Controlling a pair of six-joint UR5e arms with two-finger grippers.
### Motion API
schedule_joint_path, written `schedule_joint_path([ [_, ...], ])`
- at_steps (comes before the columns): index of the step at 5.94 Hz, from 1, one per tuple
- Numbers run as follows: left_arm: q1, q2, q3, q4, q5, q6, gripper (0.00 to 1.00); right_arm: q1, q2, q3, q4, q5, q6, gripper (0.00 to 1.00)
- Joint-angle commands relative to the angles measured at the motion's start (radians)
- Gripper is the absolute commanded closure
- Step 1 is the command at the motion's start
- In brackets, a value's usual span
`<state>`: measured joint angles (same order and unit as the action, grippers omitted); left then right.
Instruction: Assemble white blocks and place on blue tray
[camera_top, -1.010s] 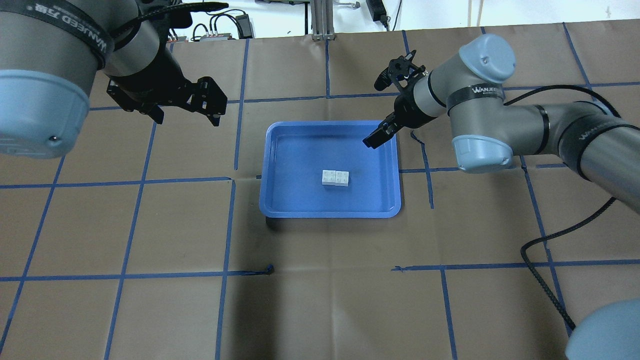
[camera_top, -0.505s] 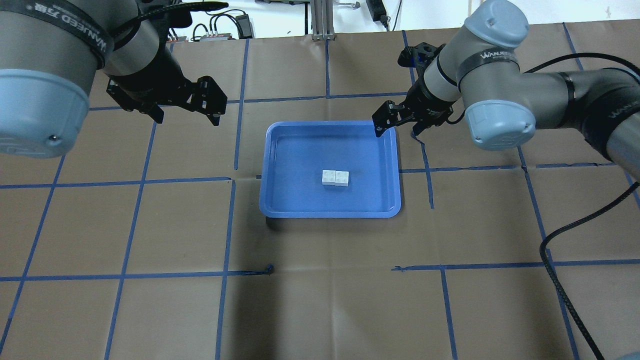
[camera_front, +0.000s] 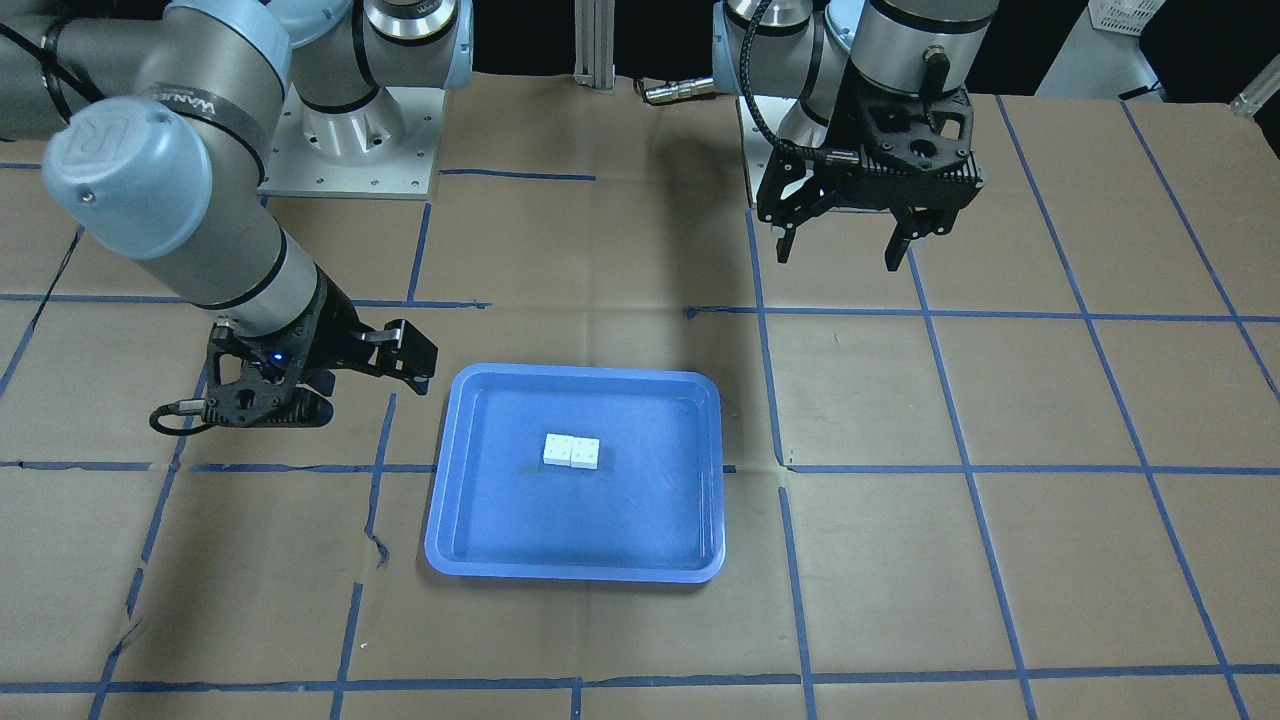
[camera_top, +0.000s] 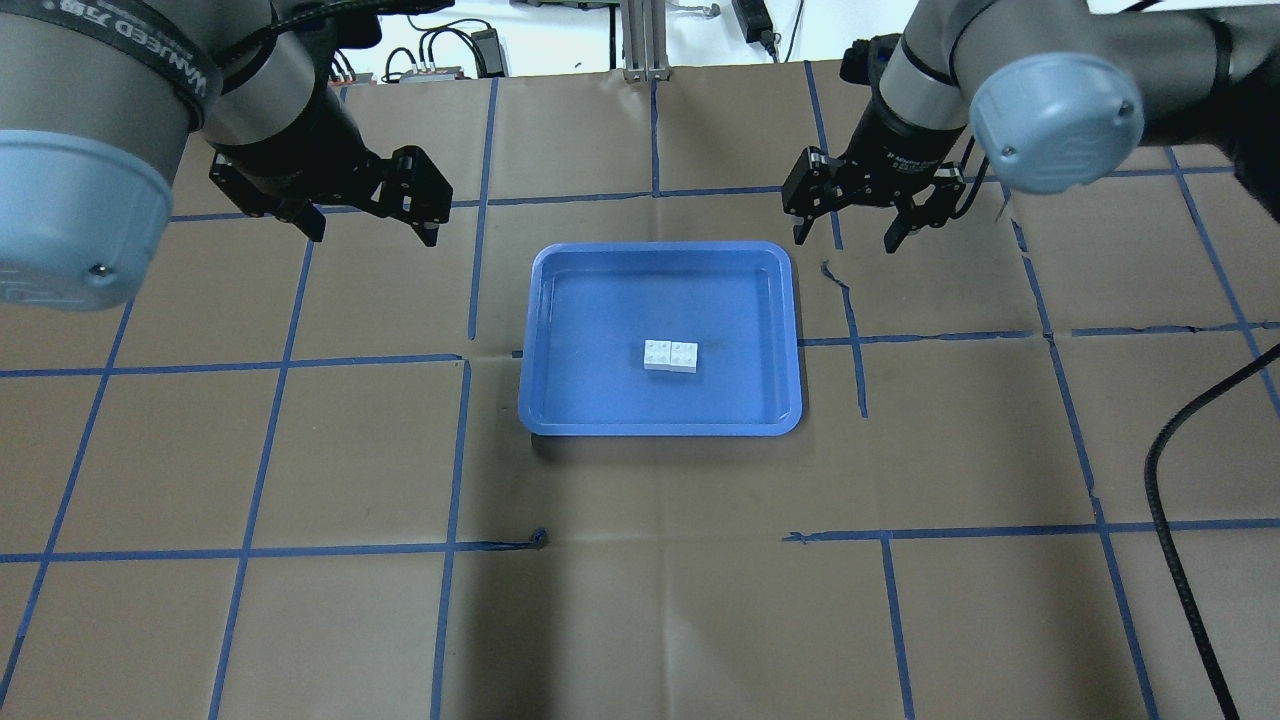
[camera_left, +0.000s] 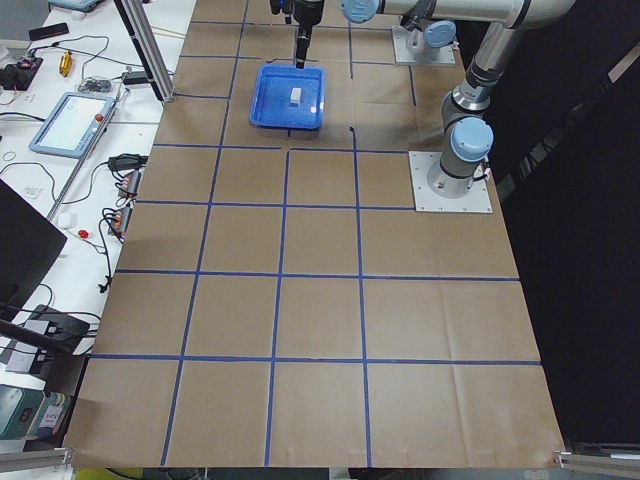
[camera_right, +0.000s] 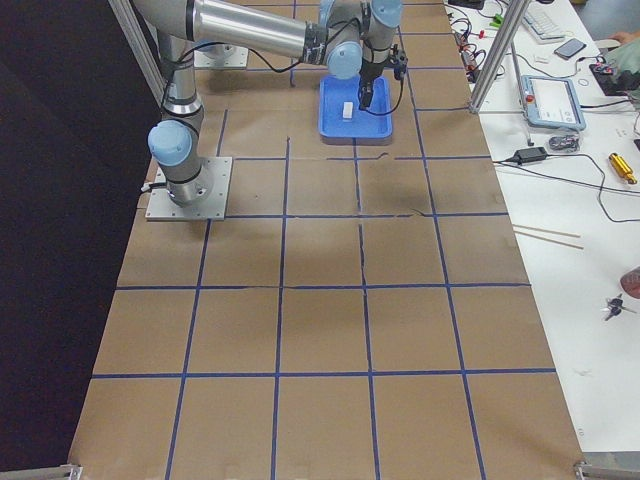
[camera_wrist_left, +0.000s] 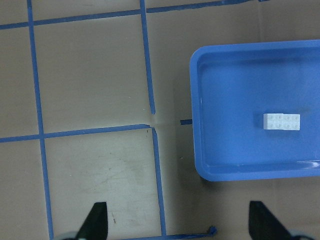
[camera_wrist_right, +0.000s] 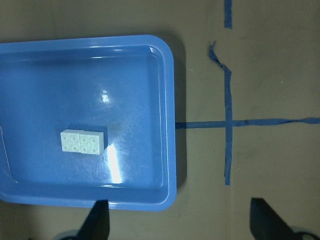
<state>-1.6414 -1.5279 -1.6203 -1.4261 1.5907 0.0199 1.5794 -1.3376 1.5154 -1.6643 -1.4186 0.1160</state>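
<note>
Your right gripper (camera_top: 845, 238) has swung off the blue tray's (camera_top: 660, 428) 1 o'clock corner and hangs wide open, empty. The left gripper (camera_top: 375, 232), at 10 o'clock, is also spread. The white blocks (camera_top: 670, 356) sit touching near the tray's centre, so the task looks done. Blue-taped brown paper (camera_top: 300, 450) covers the table.

The right gripper (camera_top: 845, 240) has been drawn away from the far right corner of the blue tray (camera_top: 530, 340) and is now held over the table (camera_top: 640, 600) just beyond that corner. It has been turned, so its 2 fingers are seen spread apart.
</note>
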Motion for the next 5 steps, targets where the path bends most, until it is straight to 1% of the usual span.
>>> schedule_joint_path([
  [1, 0.0, 0.0, 0.0, -0.002, 0.0, 0.0, 0.01, -0.001, -0.014, -0.153, 0.189, -0.017, 0.16, 0.0],
  [2, 0.0, 0.0, 0.0, -0.001, 0.0, 0.0, 0.01, -0.001, -0.035, -0.188, 0.254, -0.087, 0.157, 0.0],
  [3, 0.0, 0.0, 0.0, -0.002, 0.0, 0.0, 0.01, -0.001, -0.05, -0.182, 0.265, -0.094, 0.165, 0.0],
  [5, 0.0, 0.0, 0.0, -0.001, 0.0, 0.0, 0.01, -0.004, -0.064, -0.181, 0.25, -0.099, 0.189, 0.0],
])
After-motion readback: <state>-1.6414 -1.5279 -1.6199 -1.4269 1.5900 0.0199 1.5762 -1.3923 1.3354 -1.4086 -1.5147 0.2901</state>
